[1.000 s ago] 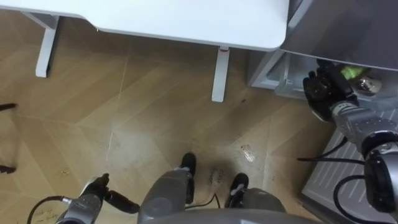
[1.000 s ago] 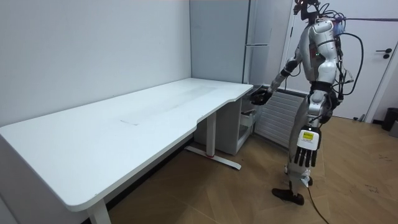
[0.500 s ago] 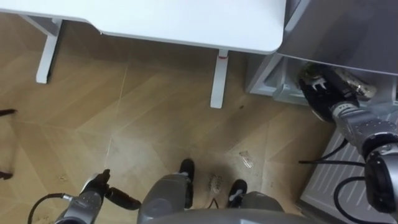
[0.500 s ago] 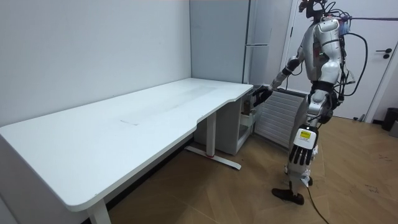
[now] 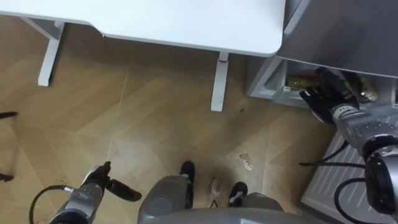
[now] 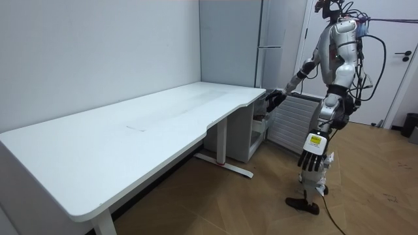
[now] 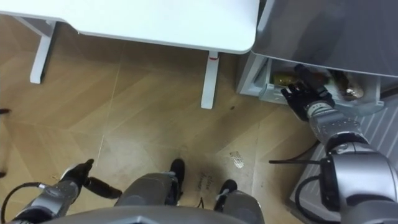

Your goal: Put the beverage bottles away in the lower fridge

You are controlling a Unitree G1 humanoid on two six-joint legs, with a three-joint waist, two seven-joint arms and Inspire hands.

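The lower fridge drawer (image 5: 278, 93) stands pulled out under the grey fridge front (image 5: 339, 31). Inside lie drinks: a brownish bottle (image 5: 301, 81) at the left and another (image 5: 357, 87) at the right, both partly hidden. My right hand (image 5: 323, 101) hovers at the drawer's front rim, open with fingers spread and nothing in it. It also shows in the right eye view (image 7: 301, 95) and the room view (image 6: 273, 98). My left hand (image 5: 99, 182) hangs open at my side, low over the floor.
A white desk (image 5: 186, 18) with a white leg (image 5: 216, 84) stands just left of the fridge drawer. A white ribbed panel (image 5: 329, 180) lies close at my right. I stand on wooden floor (image 5: 155, 118) facing the drawer.
My right hand, curled round a green-topped drink at the drawer, has spread its fingers and drawn back slightly, the drink no longer in it. My left hand swung a little forward.
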